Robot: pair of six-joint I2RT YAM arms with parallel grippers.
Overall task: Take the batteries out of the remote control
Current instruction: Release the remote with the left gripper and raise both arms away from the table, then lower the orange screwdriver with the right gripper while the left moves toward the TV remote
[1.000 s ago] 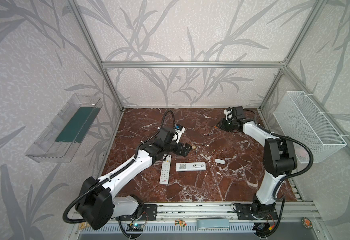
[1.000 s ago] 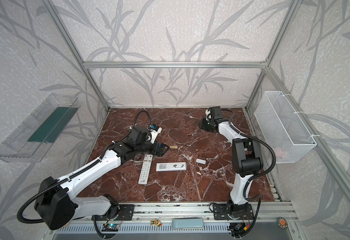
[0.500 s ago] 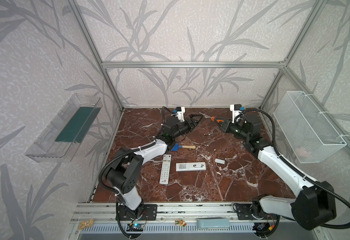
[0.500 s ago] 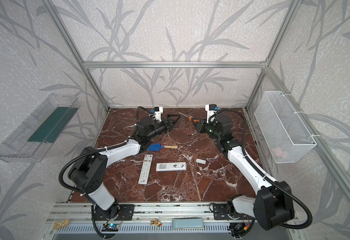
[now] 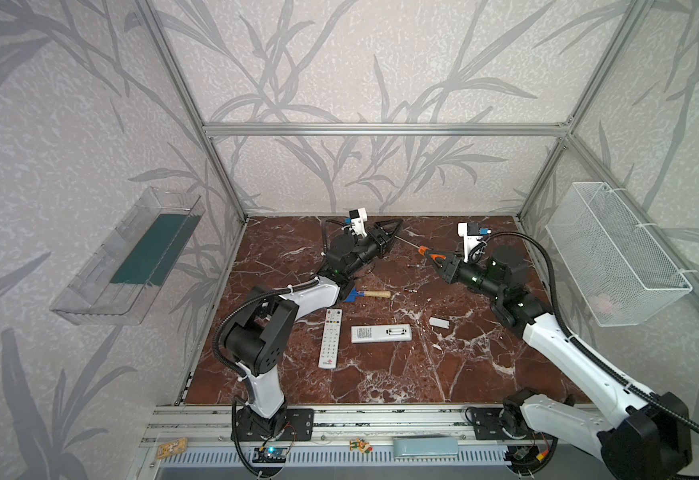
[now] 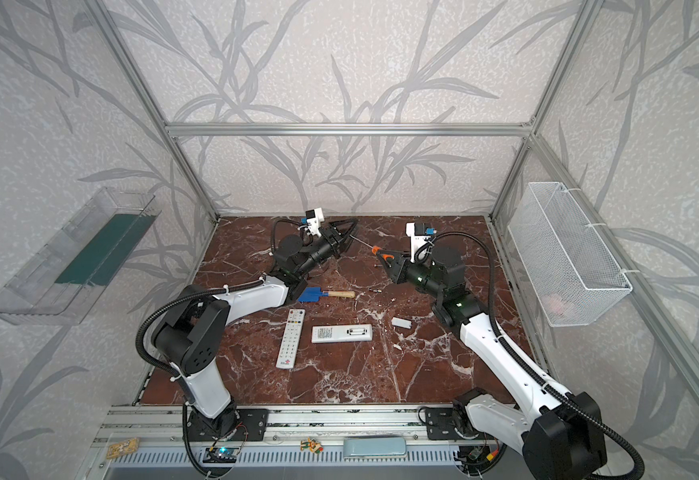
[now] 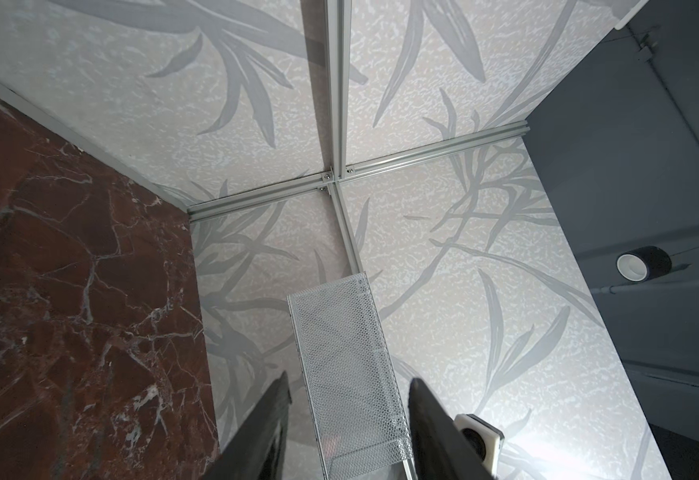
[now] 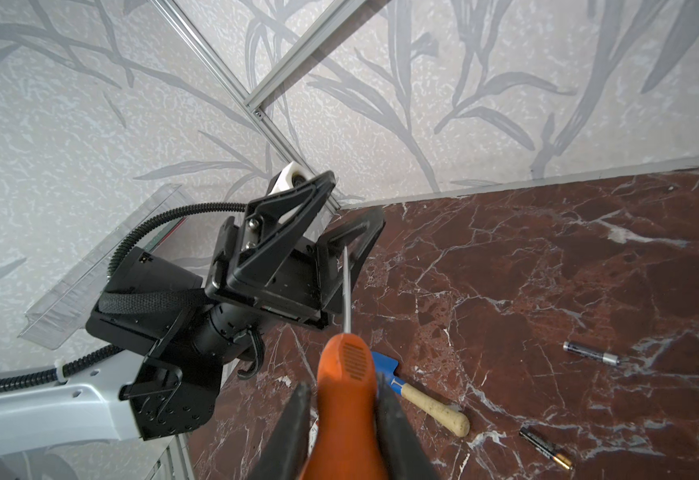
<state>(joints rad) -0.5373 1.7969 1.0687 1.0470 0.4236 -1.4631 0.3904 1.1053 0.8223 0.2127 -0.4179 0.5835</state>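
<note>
Left claw [image 5: 395, 229] is up at far centre of the desk [image 5: 381, 382], fingers [image 7: 271, 419] apart. Its wrist view looks through the gap at the basket [image 7: 348, 365] on the right wall.

Right claw [image 8: 343, 382] is clamped on the screwdriver [image 8: 345, 374] by its orange handle. The shaft points left and far, with the tip right at the left claw's lower finger. Can't tell if it touches.

Far battery [image 5: 414, 264] lies loose on the desk, just near-left of the right claw. Near battery [image 5: 410, 291] is also loose, just right of the shovel [image 5: 364, 294] handle and apart from the first.

Open remote [image 5: 381, 333] lies back up at centre with its bay uncovered. Can't tell if the bay holds cells. Second remote [image 5: 330, 338] lies buttons up, just left of it. Cover [image 5: 439, 322] lies to the right of the open remote, apart from it.
</note>
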